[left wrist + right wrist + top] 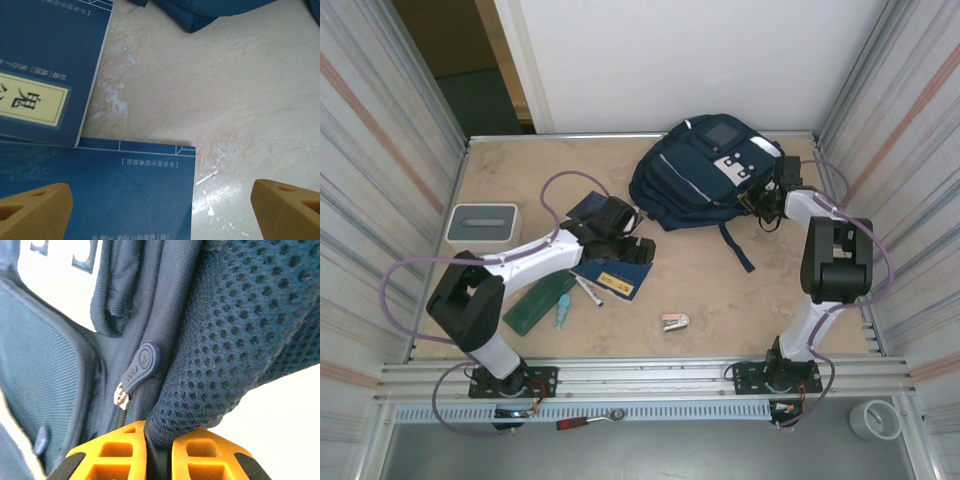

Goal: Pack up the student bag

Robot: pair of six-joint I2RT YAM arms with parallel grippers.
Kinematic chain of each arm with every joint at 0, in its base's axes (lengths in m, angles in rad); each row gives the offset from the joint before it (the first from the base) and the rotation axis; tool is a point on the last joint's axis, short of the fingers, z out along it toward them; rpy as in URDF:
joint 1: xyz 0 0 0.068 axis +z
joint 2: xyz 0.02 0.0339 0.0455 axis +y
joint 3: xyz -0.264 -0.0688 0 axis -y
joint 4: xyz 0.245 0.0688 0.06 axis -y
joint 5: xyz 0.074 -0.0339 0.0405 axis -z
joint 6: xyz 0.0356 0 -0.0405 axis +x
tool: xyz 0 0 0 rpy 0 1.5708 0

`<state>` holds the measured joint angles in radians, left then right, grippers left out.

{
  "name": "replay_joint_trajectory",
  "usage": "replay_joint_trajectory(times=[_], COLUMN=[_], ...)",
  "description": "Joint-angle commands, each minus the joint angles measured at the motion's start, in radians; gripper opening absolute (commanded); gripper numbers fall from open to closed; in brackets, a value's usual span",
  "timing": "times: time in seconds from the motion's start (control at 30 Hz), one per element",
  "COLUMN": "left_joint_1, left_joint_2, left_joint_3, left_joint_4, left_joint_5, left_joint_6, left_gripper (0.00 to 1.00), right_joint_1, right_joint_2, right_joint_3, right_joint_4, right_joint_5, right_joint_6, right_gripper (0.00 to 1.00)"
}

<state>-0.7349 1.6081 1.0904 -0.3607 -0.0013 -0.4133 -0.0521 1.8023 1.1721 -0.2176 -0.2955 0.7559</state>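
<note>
The student bag [705, 175] lies on the table [720, 300], at its far side. At the bag's right edge, the right jaws are pinched tight on a bumpy mesh bit [225, 340] of the bag. Left of the bag, the left jaws are wide open, holding nothing, just above two blue books [45, 65].

The table [720, 290] is pale, marbled beige, scuffed white in spots and glossy under the light. Ribbed metal side walls [380, 130] flank its left and right edges, with faint reddish stripes across them. A plain white panel [690, 60] closes the far edge, and a dim gap [470, 80] opens past the far-left corner. Aluminium rails [650, 372] line the near edge.
</note>
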Motion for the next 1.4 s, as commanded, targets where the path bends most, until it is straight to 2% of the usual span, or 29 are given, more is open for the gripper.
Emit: replay_joint_trajectory(times=[0.0,0.17,0.3,0.5,0.7,0.8,0.87,0.93,1.03,1.1,1.17,1.27,1.37], left_joint_1=[0.010,0.043,0.056,0.077,0.078,0.077,0.078,0.077,0.078,0.077,0.071,0.047,0.005], left_joint_2=[-0.088,-0.186,-0.260,-0.343,-0.384,-0.387,-0.388,-0.396,-0.416,-0.426,-0.426,-0.404,-0.377], left_joint_3=[-0.038,-0.083,-0.118,-0.175,-0.221,-0.235,-0.240,-0.251,-0.295,-0.333,-0.363,-0.371,-0.355], left_joint_4=[0.021,0.032,0.023,0.022,0.014,0.003,-0.006,-0.008,0.026,0.071,0.121,0.155,0.155], left_joint_5=[-0.013,0.033,0.027,0.021,-0.007,-0.015,-0.013,-0.011,-0.009,0.000,0.007,0.005,-0.029], left_joint_6=[-0.025,-0.047,-0.048,-0.058,-0.061,-0.061,-0.062,-0.069,-0.087,-0.094,-0.092,-0.075,-0.048], left_gripper=[0.93,0.93,0.93,0.93,0.93,0.93,0.93,0.93,0.93,0.93,0.93,0.93,0.92], right_joint_1=[0.023,0.111,0.189,0.352,0.534,0.582,0.603,0.607,0.546,0.453,0.363,0.320,0.296], right_joint_2=[-0.145,-0.267,-0.322,-0.362,-0.345,-0.319,-0.327,-0.360,-0.445,-0.492,-0.498,-0.495,-0.489], right_joint_3=[-0.062,-0.119,-0.154,-0.189,-0.216,-0.190,-0.151,-0.103,-0.139,-0.204,-0.243,-0.290,-0.366], right_joint_4=[0.135,0.225,0.283,0.333,0.337,0.277,0.157,-0.065,-0.249,-0.252,-0.258,-0.227,-0.105], right_joint_5=[-0.101,-0.082,-0.029,0.086,0.160,0.100,0.069,0.123,0.210,0.150,0.065,0.083,0.095], right_joint_6=[0.180,0.339,0.459,0.547,0.552,0.477,0.332,0.153,0.004,-0.040,-0.046,-0.029,0.072], right_gripper=[0.03,0.01,0.01,0.02,0.07,0.20,0.34,0.48,0.63,0.74,0.80,0.87,0.91])
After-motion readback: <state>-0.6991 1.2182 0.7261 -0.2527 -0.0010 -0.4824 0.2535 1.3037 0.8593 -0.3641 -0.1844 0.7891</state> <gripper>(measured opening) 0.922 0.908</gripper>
